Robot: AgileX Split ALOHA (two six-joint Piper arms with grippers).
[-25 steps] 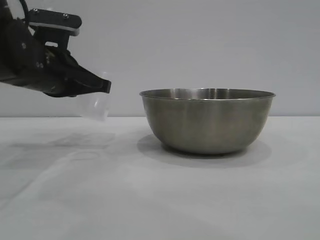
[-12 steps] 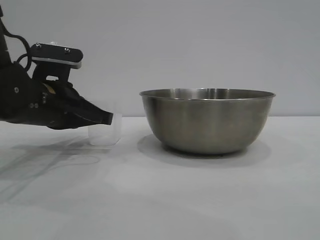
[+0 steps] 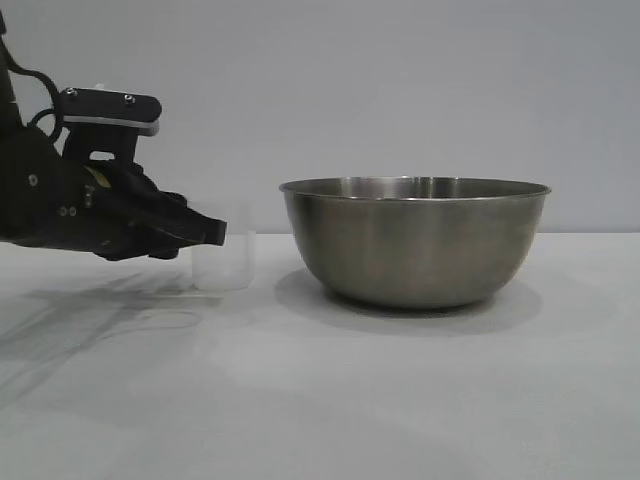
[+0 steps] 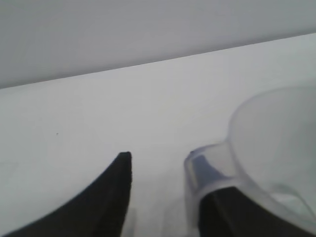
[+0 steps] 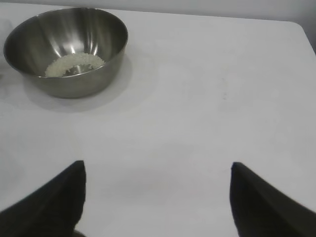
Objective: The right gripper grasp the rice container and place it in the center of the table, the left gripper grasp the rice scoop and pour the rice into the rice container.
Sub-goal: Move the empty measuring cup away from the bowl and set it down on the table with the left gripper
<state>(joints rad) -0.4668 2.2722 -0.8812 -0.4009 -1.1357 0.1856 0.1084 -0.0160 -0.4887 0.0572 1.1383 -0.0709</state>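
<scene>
Level exterior view, wrist views sharing table (image 3: 400,400)

From the exterior view the steel bowl's (image 3: 415,243) wall hides the rice; the picture's edge crops the left arm (image 3: 40,190).

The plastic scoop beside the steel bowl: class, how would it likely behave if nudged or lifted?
The rice scoop looks thin and translucent, so probably very light and easy to slide on the smooth table. It stands upright, taller than its base is wide, so a high push might tip it. Its side handle likely gives the left hand a firm hold.
</scene>
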